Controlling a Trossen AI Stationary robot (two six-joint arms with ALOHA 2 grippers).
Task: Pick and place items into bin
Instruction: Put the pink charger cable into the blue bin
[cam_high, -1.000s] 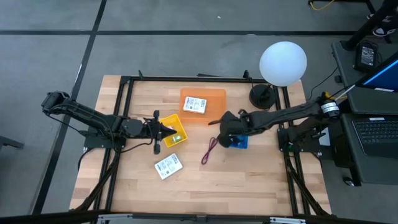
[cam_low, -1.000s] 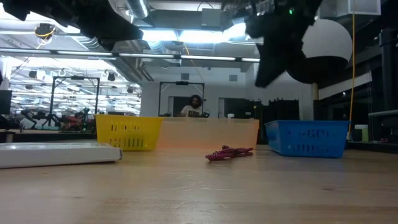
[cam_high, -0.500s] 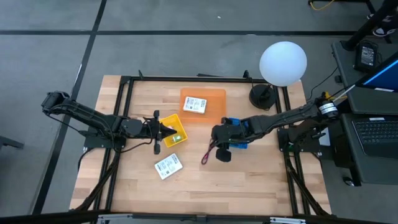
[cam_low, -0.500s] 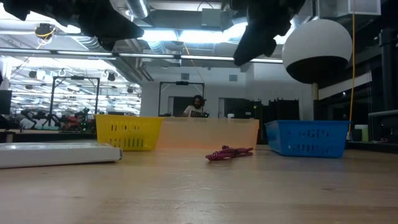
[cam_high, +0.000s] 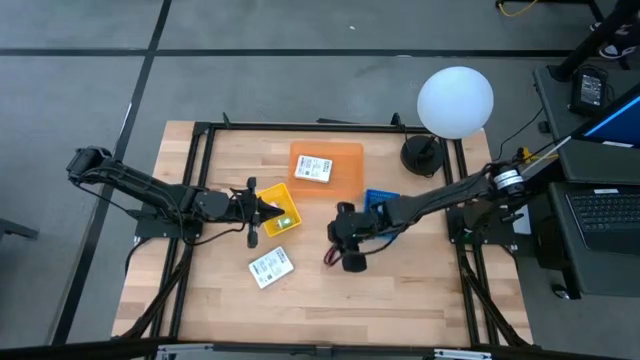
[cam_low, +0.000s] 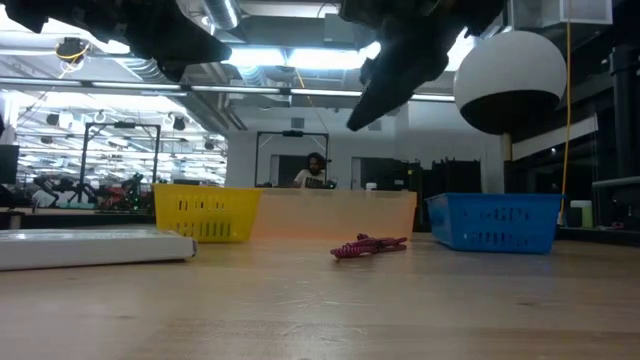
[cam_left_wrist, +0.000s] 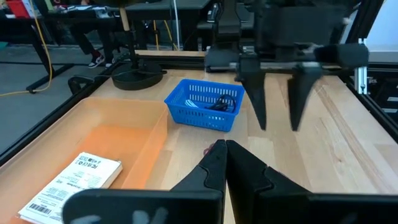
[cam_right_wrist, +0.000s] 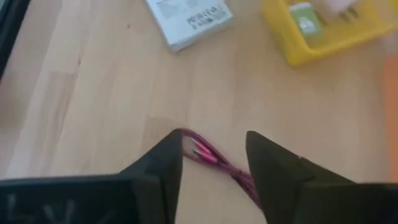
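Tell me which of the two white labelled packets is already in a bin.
The packet at the table's far side: it lies inside the orange bin. The other packet lies loose on the bare wood, near the yellow bin.

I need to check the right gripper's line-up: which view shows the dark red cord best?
The right wrist view: the cord lies on the table between the open right gripper fingers. The low view shows it side-on, the gripper well above. The high view mostly hides it under the gripper; the left wrist view shows only a sliver.
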